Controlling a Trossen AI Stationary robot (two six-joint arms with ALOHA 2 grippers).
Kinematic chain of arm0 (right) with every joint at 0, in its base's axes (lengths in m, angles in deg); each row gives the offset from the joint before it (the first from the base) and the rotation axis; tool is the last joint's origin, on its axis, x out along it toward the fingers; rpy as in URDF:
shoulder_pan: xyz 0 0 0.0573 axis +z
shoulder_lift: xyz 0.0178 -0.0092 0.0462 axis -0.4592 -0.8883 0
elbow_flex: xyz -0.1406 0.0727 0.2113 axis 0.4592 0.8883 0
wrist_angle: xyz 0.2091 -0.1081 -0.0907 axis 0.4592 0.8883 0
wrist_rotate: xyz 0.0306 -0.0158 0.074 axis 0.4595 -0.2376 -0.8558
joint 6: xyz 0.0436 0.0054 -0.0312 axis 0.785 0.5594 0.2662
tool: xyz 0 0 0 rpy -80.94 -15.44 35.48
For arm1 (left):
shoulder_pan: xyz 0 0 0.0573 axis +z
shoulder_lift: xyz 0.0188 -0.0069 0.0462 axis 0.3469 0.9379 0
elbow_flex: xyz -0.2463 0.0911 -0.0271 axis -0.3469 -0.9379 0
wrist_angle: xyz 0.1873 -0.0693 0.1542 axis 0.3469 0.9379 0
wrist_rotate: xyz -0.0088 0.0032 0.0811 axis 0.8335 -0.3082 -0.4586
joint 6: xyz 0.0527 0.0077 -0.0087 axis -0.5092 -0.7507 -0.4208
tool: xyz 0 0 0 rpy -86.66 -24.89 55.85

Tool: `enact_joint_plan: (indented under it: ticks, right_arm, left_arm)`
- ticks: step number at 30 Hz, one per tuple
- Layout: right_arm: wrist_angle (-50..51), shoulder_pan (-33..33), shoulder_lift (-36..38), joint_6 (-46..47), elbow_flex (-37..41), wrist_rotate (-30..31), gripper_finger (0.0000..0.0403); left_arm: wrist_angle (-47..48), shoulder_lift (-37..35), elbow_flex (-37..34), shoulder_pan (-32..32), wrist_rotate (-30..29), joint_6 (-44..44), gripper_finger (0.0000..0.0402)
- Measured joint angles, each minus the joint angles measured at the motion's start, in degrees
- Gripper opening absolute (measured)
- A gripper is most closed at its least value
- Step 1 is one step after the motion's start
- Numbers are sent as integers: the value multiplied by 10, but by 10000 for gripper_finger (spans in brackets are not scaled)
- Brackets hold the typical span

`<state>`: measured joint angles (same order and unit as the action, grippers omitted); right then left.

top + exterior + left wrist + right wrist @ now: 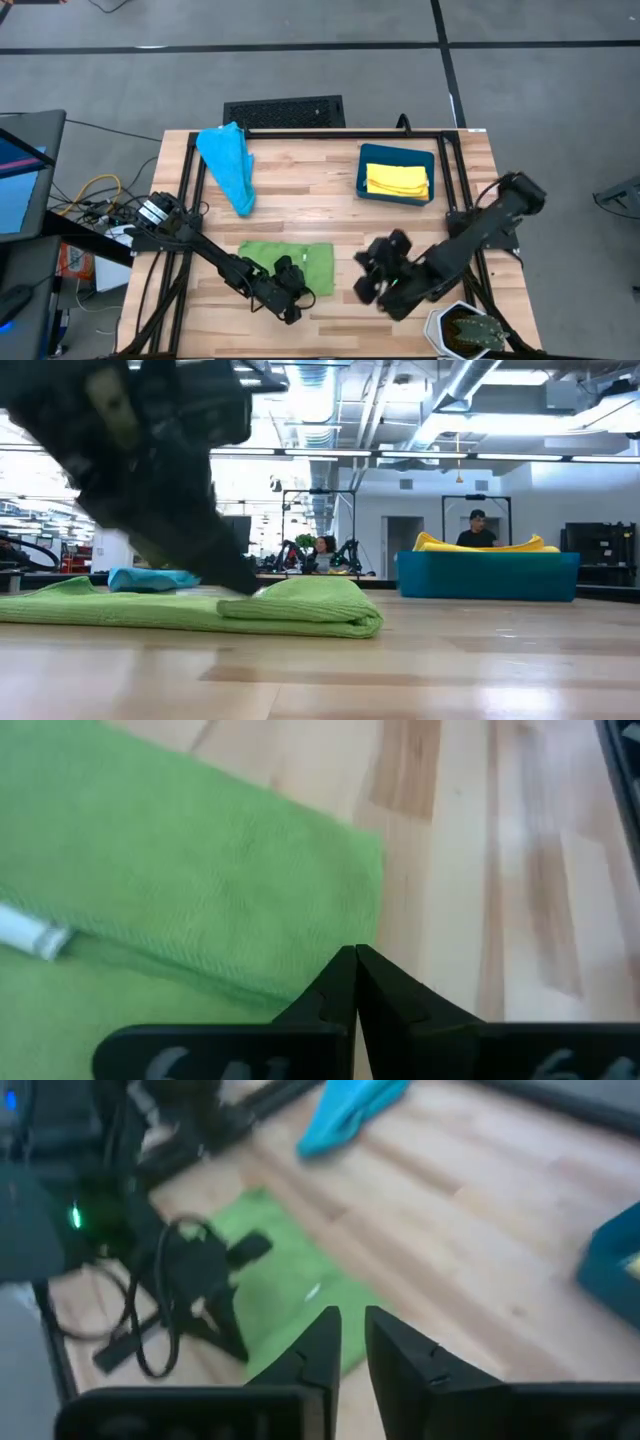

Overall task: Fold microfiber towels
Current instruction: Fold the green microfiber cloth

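The left arm reaches from the table's left edge along the near side, bent low, with its left gripper (293, 305) down at the near edge of the folded green microfiber towel (288, 266). In the left wrist view its two dark fingers (340, 988) are pressed tip to tip, clenched with nothing between them, just over the towel's corner where cloth meets bare wood. The right arm comes in from the right edge, elbow raised, its right gripper (372, 283) high over the table just beside the green towel's right side. The right wrist view shows the right gripper (351, 1332) with a narrow gap between its fingers, slightly parted and holding nothing.

The green towel (200, 607) lies flat as a soft rectangle on the near middle of the pale, plank-grained wooden table (300, 200); the low view shows a rounded doubled fold at its right end, and its nap looks fine and fuzzy. A small white tag (30, 935) sticks out along a seam.

A light blue microfiber towel (229, 165) lies crumpled in a long, tapering heap at the far left of the table, well apart from the green one. A yellow microfiber towel (397, 180) sits folded inside the rigid dark teal rectangular bin (362, 172) at the far right.
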<state>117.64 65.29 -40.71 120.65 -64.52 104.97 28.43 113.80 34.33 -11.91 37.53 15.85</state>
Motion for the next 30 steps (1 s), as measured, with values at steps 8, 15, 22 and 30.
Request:
enact_joint_plan:
  ticks: [8, 15, 22, 30]
  right_arm:
    - [89, 3, 87, 38, 0, 42, 135]
    - [107, 6, 148, 21, 0, 62, 221]
    - [165, -5, 132, 93, 0, 71, 249]
    - [179, -32, 56, 268, 29, 4, 249]
  left_arm:
    - [12, -36, 0, 19, 19, -30, 37]
    - [18, -66, 0, 44, 46, -56, 128]
    - [8, -72, 1, 73, 134, -63, 195]
    - [24, -119, 0, 99, 167, -81, 199]
